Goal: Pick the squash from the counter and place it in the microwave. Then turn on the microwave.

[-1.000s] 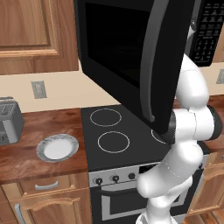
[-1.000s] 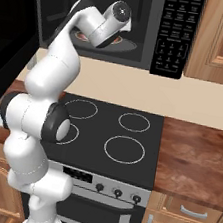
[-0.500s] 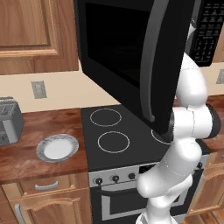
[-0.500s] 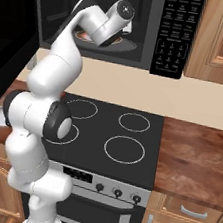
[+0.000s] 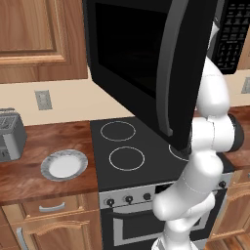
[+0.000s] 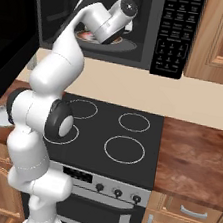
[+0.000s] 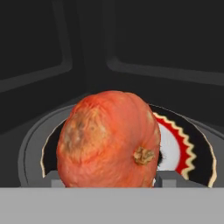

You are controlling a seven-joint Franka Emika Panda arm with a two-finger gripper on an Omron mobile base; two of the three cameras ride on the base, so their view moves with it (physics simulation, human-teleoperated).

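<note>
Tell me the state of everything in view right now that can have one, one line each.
microwave: door swung wide open
squash: inside the microwave, over its patterned turntable plate, between the fingertips
gripper: reached into the microwave, closed on the squash
plate: on the counter, nothing on it
toaster: on the counter, slots look empty
oven: door shut

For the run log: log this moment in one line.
stage: placing | squash: between jaws, over patterned plate inside microwave | door: open | gripper: shut on squash
</note>
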